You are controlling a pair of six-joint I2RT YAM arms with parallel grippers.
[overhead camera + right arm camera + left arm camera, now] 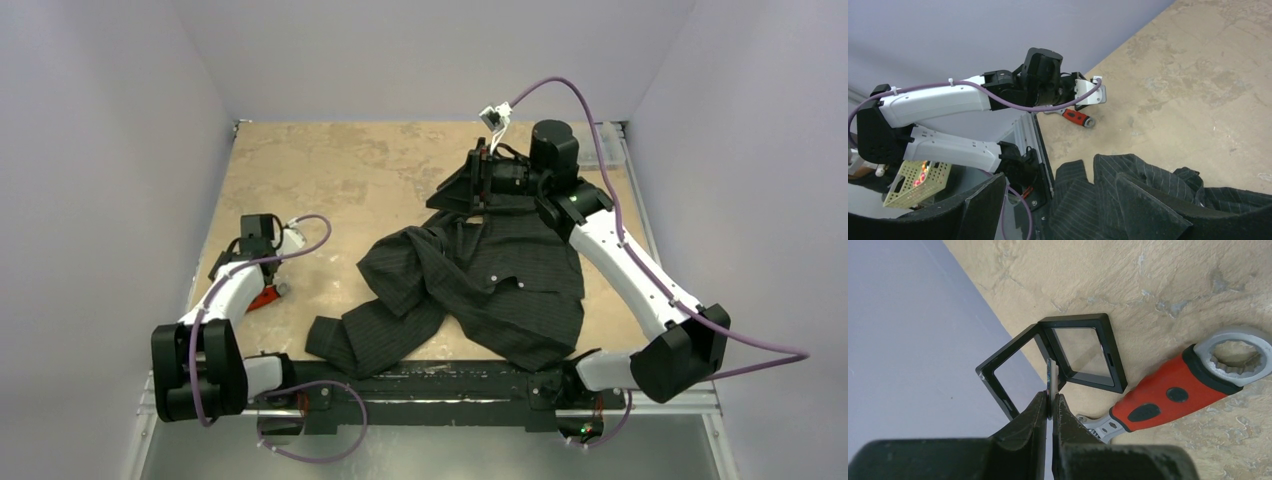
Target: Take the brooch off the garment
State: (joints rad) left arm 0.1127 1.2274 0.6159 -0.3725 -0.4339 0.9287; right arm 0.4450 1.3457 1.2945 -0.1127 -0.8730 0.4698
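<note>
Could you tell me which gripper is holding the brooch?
The left gripper, shut on the brooch near the wrench; the right gripper is open and empty.

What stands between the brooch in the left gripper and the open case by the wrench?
Nothing visible. The left gripper pinches the brooch edge-on over the open case, whose panes are bare. The wrench lies beside the case, not across it. The shirt is away at mid-table.

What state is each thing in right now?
garment: crumpled, lying on the table.
brooch: off the garment, pinched edge-on in the shut left end effector.
display case: hinged open.
wrench: lying flat, untouched.
</note>
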